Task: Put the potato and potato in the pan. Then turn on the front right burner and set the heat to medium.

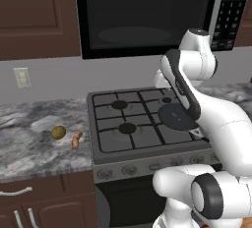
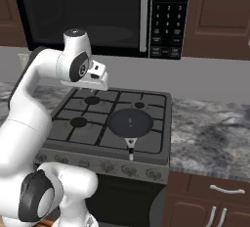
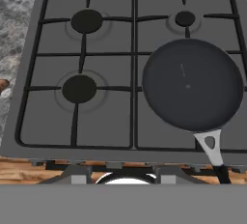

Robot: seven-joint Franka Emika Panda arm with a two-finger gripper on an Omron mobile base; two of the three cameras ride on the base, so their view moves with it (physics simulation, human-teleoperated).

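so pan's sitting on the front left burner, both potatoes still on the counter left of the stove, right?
Not quite. The pan sits on the front right burner, handle toward the stove's front edge; the hand view shows it, and the right base view agrees. The rest holds: the round potato and the elongated potato lie on the counter left of the stove.

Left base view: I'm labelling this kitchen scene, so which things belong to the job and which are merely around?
For the job:
- round olive potato on the counter
- orange-brown potato beside it
- pan, empty, on the front right burner
- stove knobs

Merely around:
- microwave
- wall outlet
- cabinet drawer
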